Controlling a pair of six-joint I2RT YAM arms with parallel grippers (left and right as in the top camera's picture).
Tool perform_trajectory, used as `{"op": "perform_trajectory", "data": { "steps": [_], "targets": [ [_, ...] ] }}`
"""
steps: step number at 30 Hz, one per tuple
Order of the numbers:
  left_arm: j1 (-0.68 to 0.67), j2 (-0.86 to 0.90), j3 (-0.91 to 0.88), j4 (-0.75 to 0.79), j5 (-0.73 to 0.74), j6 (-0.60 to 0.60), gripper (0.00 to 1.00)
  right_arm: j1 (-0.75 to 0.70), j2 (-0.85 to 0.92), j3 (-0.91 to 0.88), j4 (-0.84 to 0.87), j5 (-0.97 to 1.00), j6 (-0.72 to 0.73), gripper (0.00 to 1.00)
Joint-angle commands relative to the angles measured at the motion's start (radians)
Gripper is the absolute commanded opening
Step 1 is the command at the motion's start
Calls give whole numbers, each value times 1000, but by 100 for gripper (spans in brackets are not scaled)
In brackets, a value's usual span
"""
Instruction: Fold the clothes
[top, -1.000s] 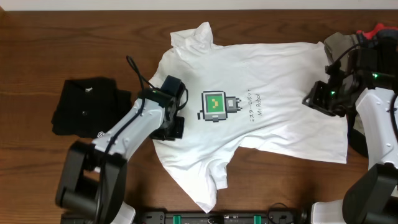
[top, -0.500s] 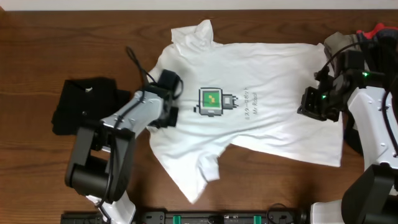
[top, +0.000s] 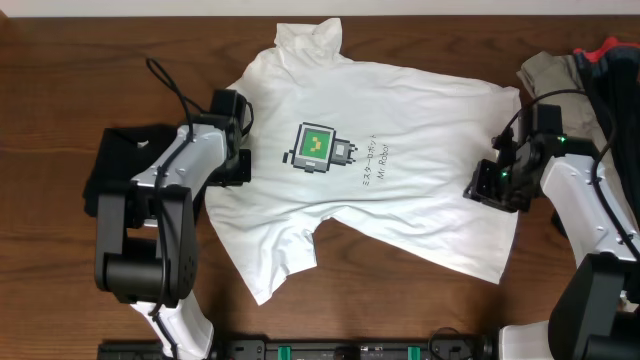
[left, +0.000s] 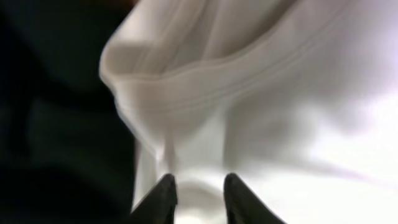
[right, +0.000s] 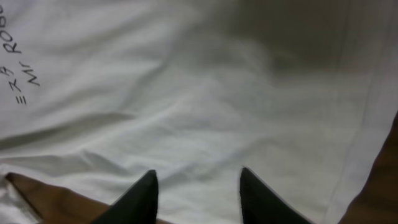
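Note:
The white T-shirt (top: 410, 120) lies spread face up on the table, its green-screened robot print (top: 315, 148) and black lettering left of centre. My left gripper (top: 238, 168) is at the shirt's collar edge. In the left wrist view its fingers (left: 197, 182) are close together, letting go of a bump of white fabric (left: 280, 93). My right gripper (top: 487, 186) is above the shirt's lower right part. In the right wrist view its fingers (right: 198, 175) are wide apart over flat fabric (right: 186, 81), near the hem.
A folded black garment (top: 125, 165) lies on the table left of the shirt, close to my left arm. Khaki (top: 545, 70), red (top: 605, 48) and dark clothes are piled at the back right. Bare wood table (top: 400, 300) shows in front.
Both grippers moved left and the shirt slid left with them, turning slightly. The left gripper now sits beside the black garment; the shirt's right edge has pulled away from the pile.

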Motion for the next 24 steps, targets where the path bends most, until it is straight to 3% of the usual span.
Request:
{"op": "perform_trajectory", "data": {
  "steps": [1,3,4,6,8,14,24],
  "targets": [
    [0,-74,99,-87,45,3,35,5,1,-1,55,10,4,49],
    [0,-119,128,-158,86,0,38,-2,5,-2,120,31,5,41],
    [0,-143,132,-183,109,0,38,-5,10,-3,154,37,6,29],
    [0,-183,132,-233,156,0,38,-7,27,-10,218,42,34,15],
    [0,-220,131,-287,214,0,36,-7,57,-16,270,42,60,11],
    [-48,-301,127,-427,284,5,34,-7,183,-16,394,58,72,4],
    [-294,-321,79,-562,283,-24,34,-72,366,-10,544,239,107,3]
  ]
}}
